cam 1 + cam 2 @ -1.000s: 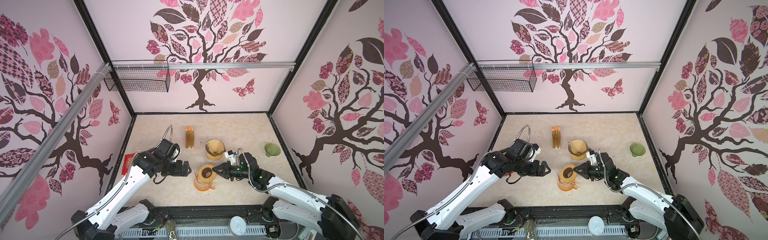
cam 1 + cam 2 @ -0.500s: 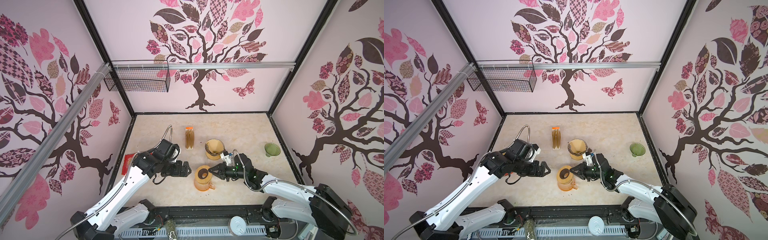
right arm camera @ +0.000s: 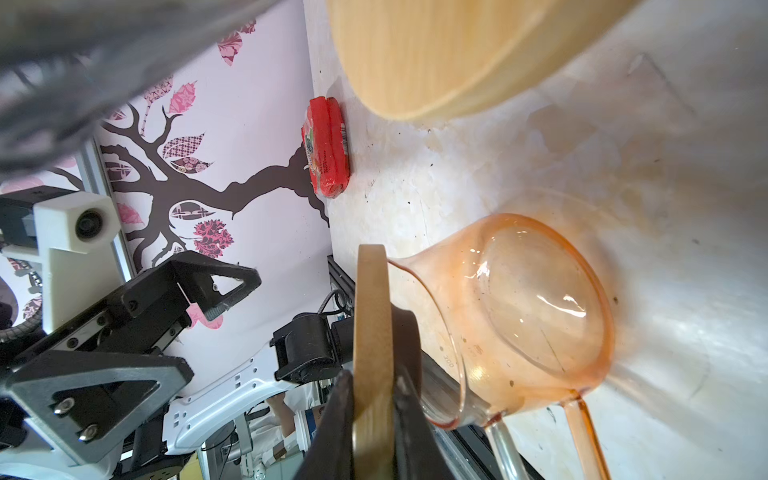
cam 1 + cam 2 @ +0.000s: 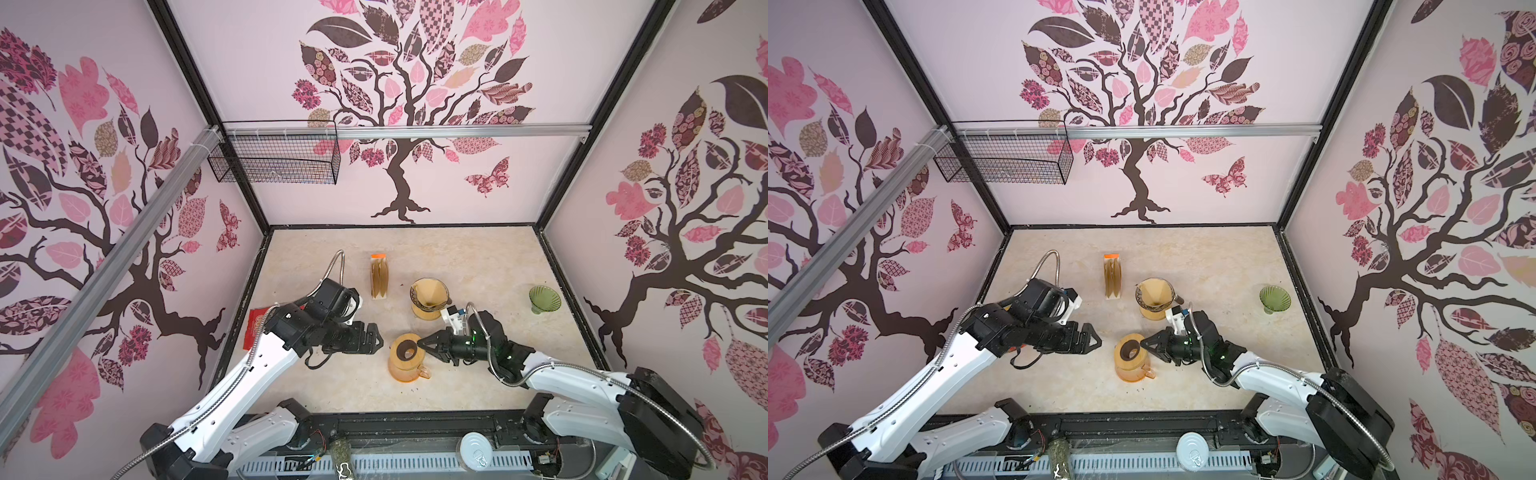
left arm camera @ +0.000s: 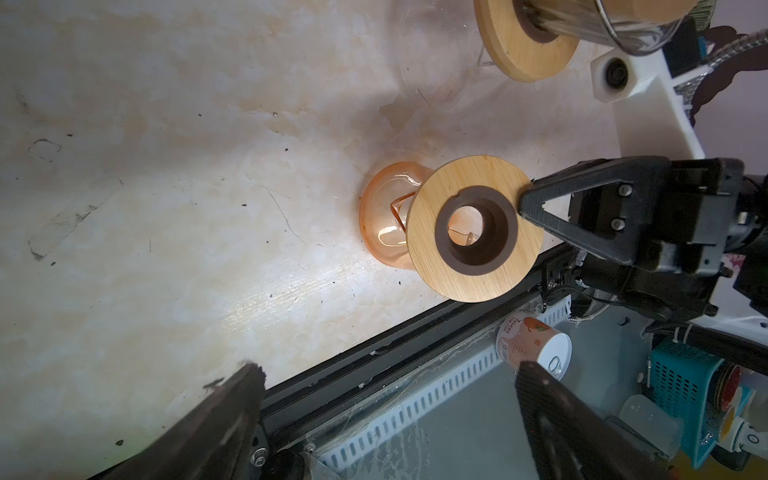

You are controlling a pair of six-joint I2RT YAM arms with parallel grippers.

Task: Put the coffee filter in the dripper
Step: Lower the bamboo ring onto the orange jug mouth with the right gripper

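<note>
A clear glass dripper (image 4: 430, 299) (image 4: 1155, 300) on a wooden base stands mid-table, and a tan coffee filter (image 4: 427, 289) sits inside its cone. In front of it is an orange glass carafe (image 4: 405, 368) (image 3: 528, 316) topped by a wooden ring (image 4: 407, 348) (image 5: 473, 226). My right gripper (image 4: 419, 343) (image 4: 1143, 343) (image 3: 372, 382) is shut on that ring's edge. My left gripper (image 4: 377, 337) (image 4: 1096, 338) (image 5: 386, 374) hangs open and empty just left of the carafe, not touching it.
A stand of spare filters (image 4: 379, 276) is behind the left arm. A green glass cone (image 4: 544, 299) stands at the right, a red packet (image 4: 255, 328) by the left wall, a can (image 4: 476, 451) beyond the front edge, and a wire basket (image 4: 274, 160) hangs on the back wall.
My right wrist has moved left toward the carafe, its jaws still on the wooden ring. The left arm has stayed put.
</note>
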